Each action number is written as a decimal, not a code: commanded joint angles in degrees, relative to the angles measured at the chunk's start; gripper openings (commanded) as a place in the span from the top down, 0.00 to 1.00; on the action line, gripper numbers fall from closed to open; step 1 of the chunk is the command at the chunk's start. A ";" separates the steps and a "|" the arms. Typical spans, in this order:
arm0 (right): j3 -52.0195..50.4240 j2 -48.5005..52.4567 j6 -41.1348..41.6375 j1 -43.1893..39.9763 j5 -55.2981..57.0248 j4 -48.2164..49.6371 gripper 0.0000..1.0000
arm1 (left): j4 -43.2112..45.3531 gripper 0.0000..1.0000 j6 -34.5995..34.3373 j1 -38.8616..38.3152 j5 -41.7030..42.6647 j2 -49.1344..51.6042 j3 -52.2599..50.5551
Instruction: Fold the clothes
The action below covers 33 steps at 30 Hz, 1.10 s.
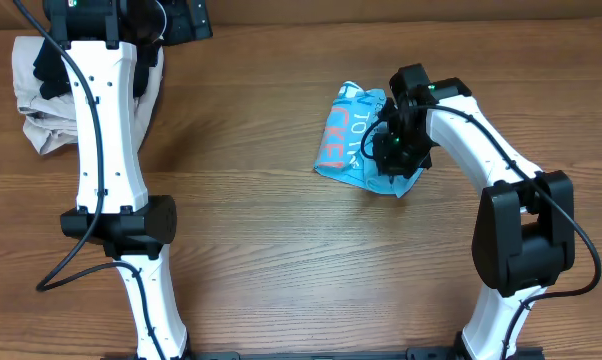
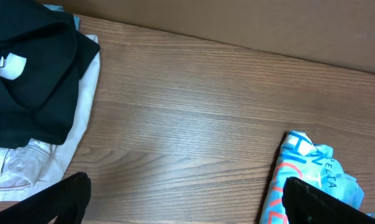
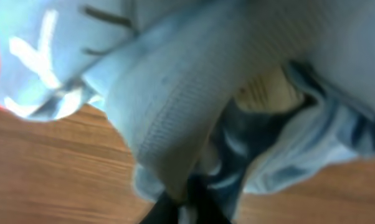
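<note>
The sky-blue T-shirt (image 1: 351, 140) lies bunched on the wooden table right of centre, white and red-orange lettering showing. My right gripper (image 1: 393, 150) sits on the shirt's right side and is shut on its cloth; in the right wrist view the blue fabric (image 3: 175, 106) fills the frame, pinched between the fingers (image 3: 190, 208). My left gripper (image 2: 187, 202) is open and empty at the table's far left, above bare wood. The shirt's edge (image 2: 306, 171) shows at the lower right of the left wrist view.
A black garment (image 2: 32, 68) lies on a beige/cream garment (image 2: 25, 165) at the far left; the pile also shows in the overhead view (image 1: 36, 100). The table's back edge (image 2: 237, 43) runs behind.
</note>
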 commanded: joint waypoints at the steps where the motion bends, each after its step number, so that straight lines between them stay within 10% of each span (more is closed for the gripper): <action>1: 0.07 -2.89 1.20 -0.55 0.98 -1.95 0.96 | -0.15 0.00 1.79 0.20 0.04 0.11 -0.20; 23: -16.20 -8.46 2.67 -16.20 -1.86 -7.41 0.93 | -4.35 0.00 9.49 -0.26 0.11 0.15 -0.20; 25: -17.49 -8.46 2.97 -16.85 -1.88 -6.99 0.82 | -5.40 0.00 10.80 -0.52 0.26 0.22 -0.20; 28: -17.11 -8.46 3.30 -17.99 -2.49 -6.54 0.37 | -7.15 0.00 13.22 -1.46 0.31 0.61 -0.22; 33: -9.92 -8.50 3.28 -19.47 -3.39 -8.41 0.21 | -9.60 0.00 18.05 -5.68 6.21 2.75 -0.22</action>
